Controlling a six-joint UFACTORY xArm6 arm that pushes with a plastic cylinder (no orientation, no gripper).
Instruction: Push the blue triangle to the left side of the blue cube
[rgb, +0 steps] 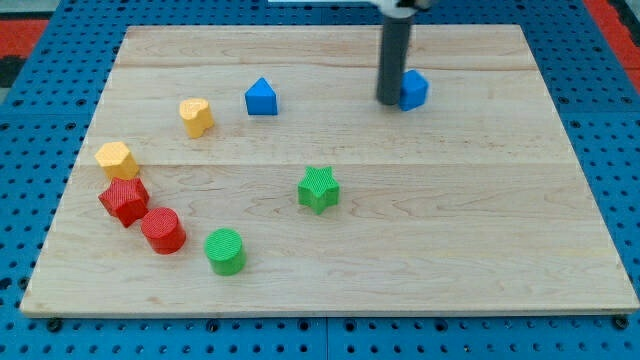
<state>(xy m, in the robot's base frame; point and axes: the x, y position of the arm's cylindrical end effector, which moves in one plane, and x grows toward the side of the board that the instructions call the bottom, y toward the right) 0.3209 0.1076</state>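
The blue triangle (261, 97) sits on the wooden board (450, 230) in the upper middle-left. The blue cube (415, 89) sits toward the upper right. My tip (388, 101) rests on the board right against the cube's left side, partly hiding it. The triangle lies well to the left of my tip, with open board between them.
A yellow heart-like block (197, 116) and a yellow hexagon-like block (117, 159) lie at the left. A red star (124, 200), a red cylinder (162, 230) and a green cylinder (225, 250) lie at the lower left. A green star (319, 189) is near the middle.
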